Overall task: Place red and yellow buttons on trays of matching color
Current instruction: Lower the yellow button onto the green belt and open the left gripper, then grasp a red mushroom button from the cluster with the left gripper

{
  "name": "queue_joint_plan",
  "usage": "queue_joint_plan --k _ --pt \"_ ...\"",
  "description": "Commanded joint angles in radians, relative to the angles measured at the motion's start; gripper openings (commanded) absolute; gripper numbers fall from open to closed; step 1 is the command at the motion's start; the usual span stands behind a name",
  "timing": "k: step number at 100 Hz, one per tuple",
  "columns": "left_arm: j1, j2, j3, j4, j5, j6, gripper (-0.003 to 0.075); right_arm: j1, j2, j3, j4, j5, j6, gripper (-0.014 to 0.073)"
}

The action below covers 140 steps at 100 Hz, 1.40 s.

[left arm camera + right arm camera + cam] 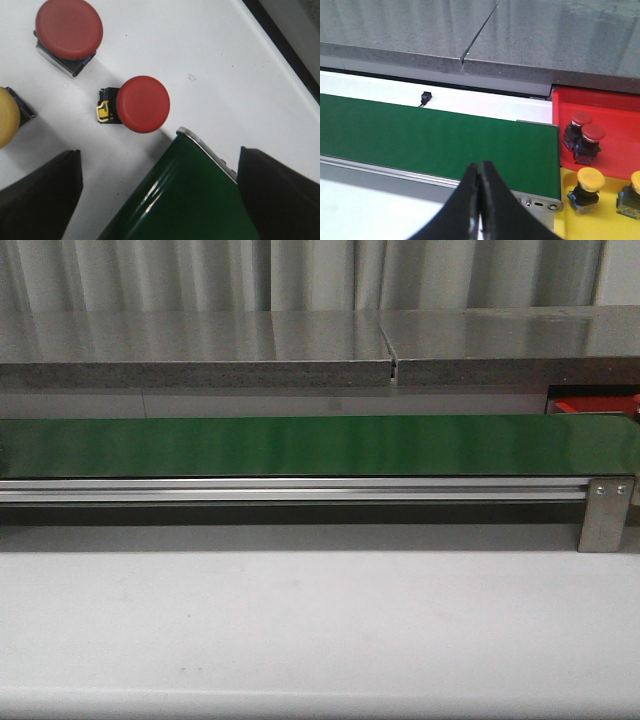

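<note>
The right gripper (480,200) has its two dark fingers pressed together with nothing between them, hanging over the near rail of the green conveyor belt (435,137). Past the belt's end lie the red tray (615,115), carrying two red buttons (581,120) (593,134) that touch each other, and the yellow tray (605,220), carrying two yellow buttons (590,180) (636,182) set apart (the second is cut off at the frame edge).

The left gripper (160,200) stands wide open and empty above the belt's rounded end (190,200). Just beyond that end, on the white table (210,60), a red button (142,104) stands upright; another red button (69,28) sits farther off, and a yellow button (7,116) shows partly at the frame edge.

In the front view neither arm appears; only a red sliver of tray (592,405) peeks behind the belt (300,445)
</note>
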Motion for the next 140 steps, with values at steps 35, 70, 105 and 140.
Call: queue_joint_plan --k 35,70,105,140 --pt "0.002 0.051 -0.103 -0.030 -0.076 -0.048 0.0617 0.002 0.002 -0.025 0.015 -0.053 -0.012 -0.0076" --pt "0.002 0.098 -0.105 -0.034 -0.102 -0.062 0.0617 0.002 0.002 -0.025 0.015 -0.051 -0.012 -0.0076" --pt "0.002 0.104 -0.105 -0.085 -0.150 -0.062 0.0318 0.002 0.002 -0.025 0.015 -0.051 -0.012 -0.0076" --pt "0.002 0.097 -0.105 -0.090 -0.141 -0.060 0.0186 0.002 0.002 -0.025 0.015 -0.051 -0.012 -0.0076"
